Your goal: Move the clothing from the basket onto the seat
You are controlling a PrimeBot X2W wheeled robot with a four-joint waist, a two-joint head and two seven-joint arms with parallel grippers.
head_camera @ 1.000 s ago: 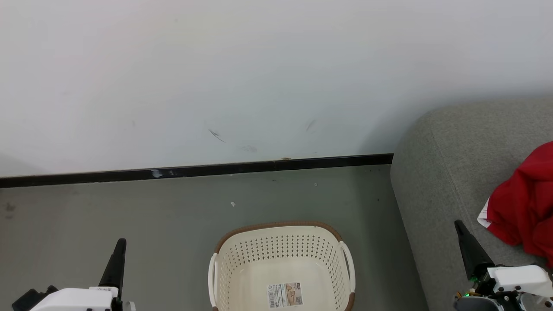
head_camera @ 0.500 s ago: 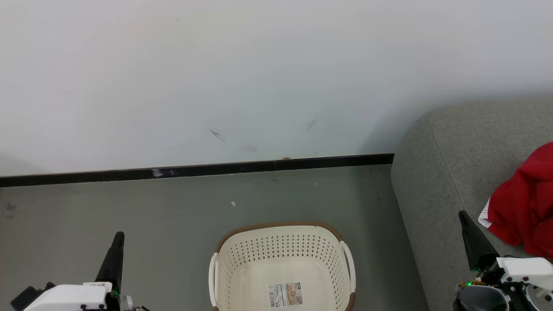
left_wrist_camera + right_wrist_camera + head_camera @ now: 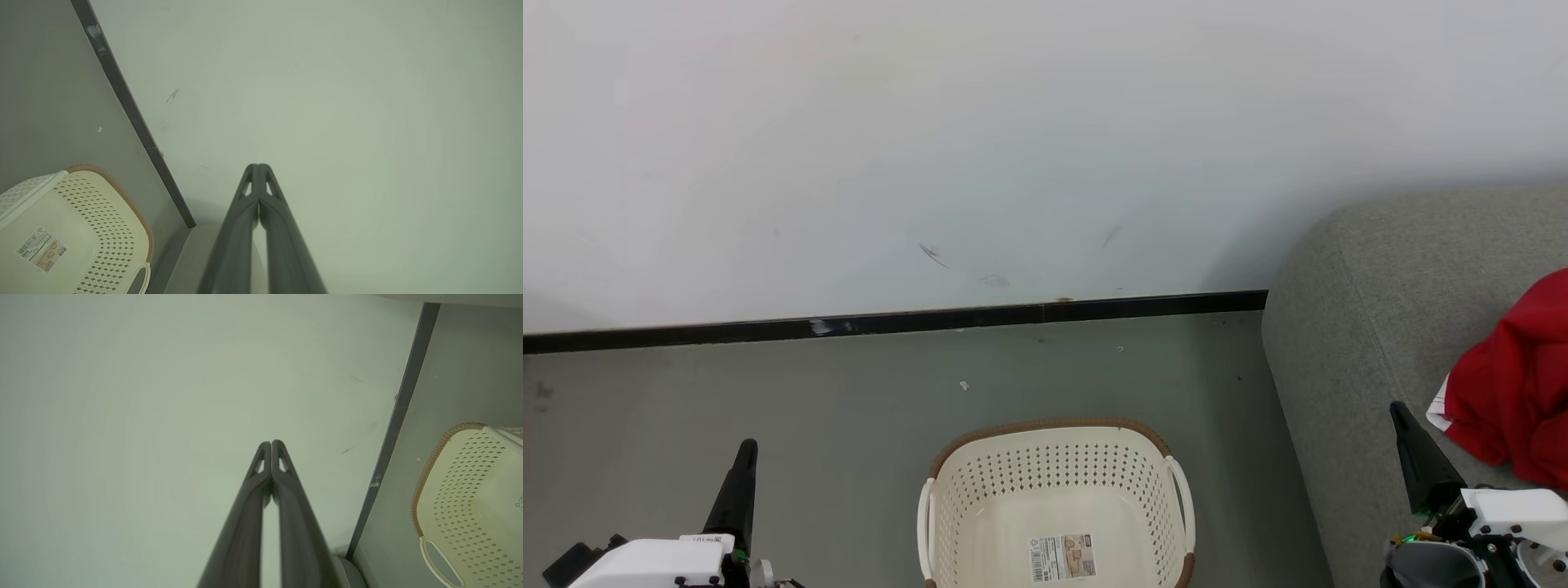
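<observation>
Item one, my right gripper (image 3: 271,444): both fingers pressed together to the tips, nothing between them, pointing at the pale wall (image 3: 1013,147) and poised over the front edge of the seat (image 3: 1356,310). Item two, my left gripper (image 3: 258,168): likewise pinched to a point and empty, raised over the floor (image 3: 768,392) left of the basket (image 3: 1054,425), apart from it. Item three, the basket: stood on the floor between my arms, and what showed of its inside was bare save the label (image 3: 1061,558); its nearest part was cut off by the head view's lower edge. Item four, the clothing (image 3: 1515,392): a red heap with a white corner, lying on the seat just beside my right fingers and not touching them; its right side ran out of view. Item five, the dark skirting (image 3: 890,321), along the foot of the wall. Judgement: the transfer looked not yet done. To finish well, I reckoned the right arm should open and take hold of the heap, and the clothing be carried over to the basket and let go inside it.
</observation>
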